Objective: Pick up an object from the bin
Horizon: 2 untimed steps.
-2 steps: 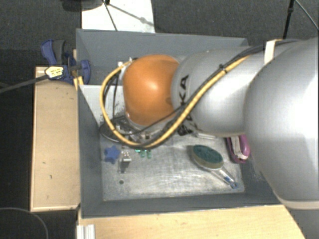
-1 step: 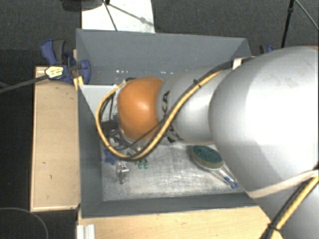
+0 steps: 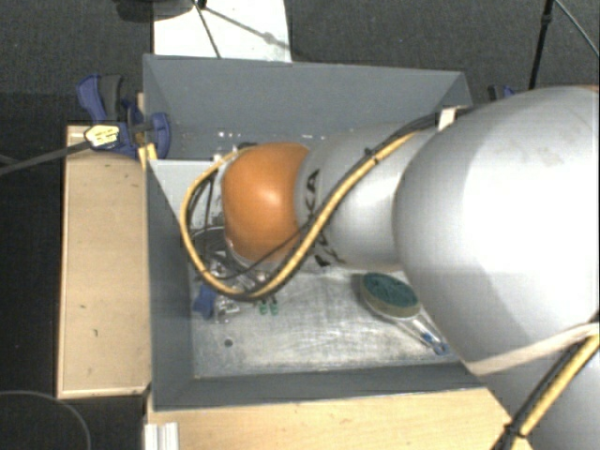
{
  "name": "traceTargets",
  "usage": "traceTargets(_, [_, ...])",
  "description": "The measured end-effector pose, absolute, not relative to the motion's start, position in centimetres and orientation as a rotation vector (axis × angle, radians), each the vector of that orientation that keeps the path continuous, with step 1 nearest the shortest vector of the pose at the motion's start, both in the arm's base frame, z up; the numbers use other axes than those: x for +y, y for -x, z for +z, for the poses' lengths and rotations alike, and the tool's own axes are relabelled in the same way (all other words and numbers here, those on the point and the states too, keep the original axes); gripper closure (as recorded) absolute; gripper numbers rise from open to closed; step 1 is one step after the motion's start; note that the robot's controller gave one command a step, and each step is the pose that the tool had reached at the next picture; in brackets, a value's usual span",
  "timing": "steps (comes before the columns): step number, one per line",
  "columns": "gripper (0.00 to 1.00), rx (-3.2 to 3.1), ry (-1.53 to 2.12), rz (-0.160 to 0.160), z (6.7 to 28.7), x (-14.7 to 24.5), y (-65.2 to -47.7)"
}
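Camera view: the grey metal bin (image 3: 309, 92) is seen from above, with the arm (image 3: 487, 242) reaching in from the right. The wrist is capped by an orange cover (image 3: 262, 204), and a yellow-and-black cable (image 3: 314, 228) is looped round it.

The gripper (image 3: 230, 284) is lowered at the left end of the bin floor, close to the left wall. Little of its metal is seen under the cover. Whether it is spread or closed cannot be told, nor whether anything is pinched.

A small blue piece (image 3: 203, 302) is noted just beside the gripper, against the left wall. Two small green bits (image 3: 269, 307) are noted near it on the other side. A round teal-faced object (image 3: 388, 293), with a pale rim and a blue-tipped handle, is seen lying well apart, toward the right of the floor, partly hidden by the arm.
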<state>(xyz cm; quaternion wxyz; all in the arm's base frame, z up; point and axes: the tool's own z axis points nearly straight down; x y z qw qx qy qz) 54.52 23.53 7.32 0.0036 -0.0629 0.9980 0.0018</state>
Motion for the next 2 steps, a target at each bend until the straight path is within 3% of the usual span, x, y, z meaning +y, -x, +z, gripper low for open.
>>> traceTargets(1, [1.0, 3.117, 0.282, 0.005, 19.0, 23.5, -56.1])
traceTargets(2, [1.0, 3.121, 0.228, 0.007, 28.9, 23.5, -56.7])
